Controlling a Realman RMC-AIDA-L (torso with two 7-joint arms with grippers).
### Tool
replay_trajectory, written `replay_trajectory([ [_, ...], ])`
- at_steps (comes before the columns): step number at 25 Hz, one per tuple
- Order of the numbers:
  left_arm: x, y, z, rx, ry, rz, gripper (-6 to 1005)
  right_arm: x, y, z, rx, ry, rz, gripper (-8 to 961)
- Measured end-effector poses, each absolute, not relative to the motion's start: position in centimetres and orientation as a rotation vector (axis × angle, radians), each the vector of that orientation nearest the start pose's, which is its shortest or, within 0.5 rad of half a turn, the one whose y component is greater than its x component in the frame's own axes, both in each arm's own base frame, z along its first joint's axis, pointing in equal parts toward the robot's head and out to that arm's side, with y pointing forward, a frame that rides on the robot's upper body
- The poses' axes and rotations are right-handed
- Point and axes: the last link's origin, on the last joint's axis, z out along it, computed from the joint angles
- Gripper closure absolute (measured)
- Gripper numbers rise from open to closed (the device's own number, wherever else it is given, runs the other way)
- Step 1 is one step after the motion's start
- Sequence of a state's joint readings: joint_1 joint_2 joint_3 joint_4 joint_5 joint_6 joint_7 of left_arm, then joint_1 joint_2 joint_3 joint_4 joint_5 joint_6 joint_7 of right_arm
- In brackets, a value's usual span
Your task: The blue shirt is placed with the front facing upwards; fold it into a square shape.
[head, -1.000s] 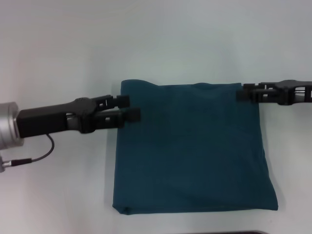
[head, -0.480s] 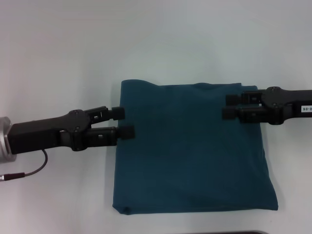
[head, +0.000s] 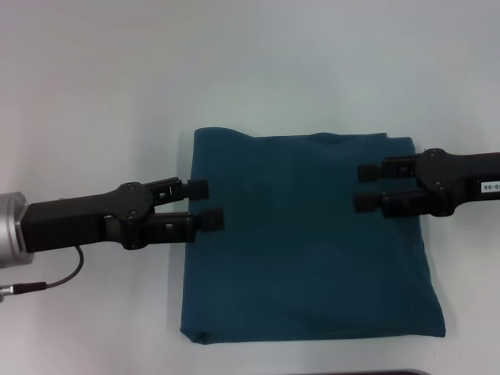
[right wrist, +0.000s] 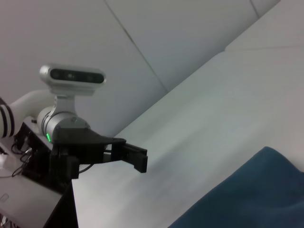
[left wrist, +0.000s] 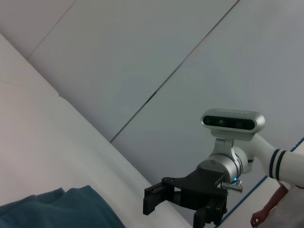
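Note:
The blue shirt (head: 308, 242) lies folded into a rough square on the white table, plain teal side up, with no lettering showing. My left gripper (head: 205, 204) hovers at the shirt's left edge, open, with nothing between its fingers. Over the shirt's far right part, my right gripper (head: 365, 187) is also open and empty. A corner of the blue shirt (left wrist: 57, 209) shows in the left wrist view, with the right gripper (left wrist: 183, 199) beyond it. The right wrist view shows the blue shirt (right wrist: 251, 194) and the left gripper (right wrist: 128, 156) farther off.
The white table (head: 250, 70) stretches bare beyond the shirt. A dark cable (head: 58, 262) loops under my left arm. A dark strip (head: 359, 373) runs along the table's near edge. A person's hand (left wrist: 263, 216) shows behind the right arm.
The right gripper came in from the shirt's far right corner to over the cloth, its fingers now showing apart. The left gripper shifted toward me along the left edge.

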State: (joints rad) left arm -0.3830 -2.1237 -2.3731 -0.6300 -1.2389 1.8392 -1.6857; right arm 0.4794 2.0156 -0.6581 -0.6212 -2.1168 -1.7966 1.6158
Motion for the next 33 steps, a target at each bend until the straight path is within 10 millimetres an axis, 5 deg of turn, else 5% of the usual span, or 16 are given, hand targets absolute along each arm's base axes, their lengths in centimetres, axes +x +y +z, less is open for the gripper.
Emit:
replay_trajectory([
  [9, -25.9, 25.3, -2.1, -2.838, -1.221, -1.059, 51, 27.6, 28.7, 1.1, -2.958, 1.014, 0.670, 129],
  [33, -25.8, 25.4, -2.1, -2.856, -1.224, -1.039, 51, 26.9, 29.3, 1.1, -2.984, 0.988, 0.656, 137],
])
